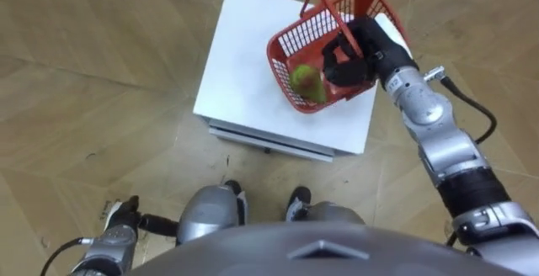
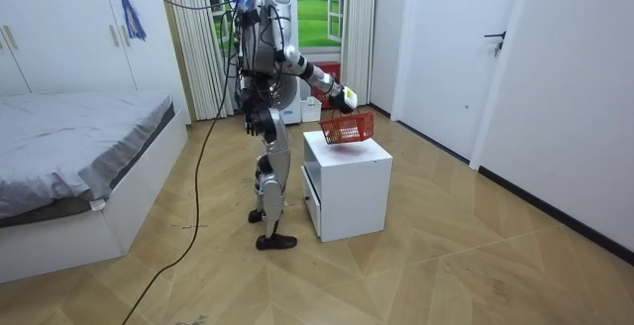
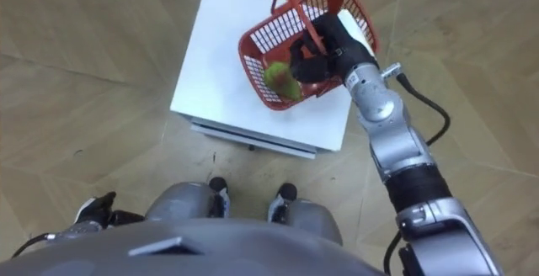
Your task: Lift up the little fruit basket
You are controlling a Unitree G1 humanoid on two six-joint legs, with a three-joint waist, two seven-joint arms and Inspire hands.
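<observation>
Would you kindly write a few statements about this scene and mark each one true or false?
1. The right robot hand is curled round the red basket's handle. True.
2. The basket is over the white cabinet's top. True.
3. The fruit in the basket is purple. False: it is green.
4. The left robot hand also holds the basket. False: it hangs low at the robot's side, apart from the basket.
</observation>
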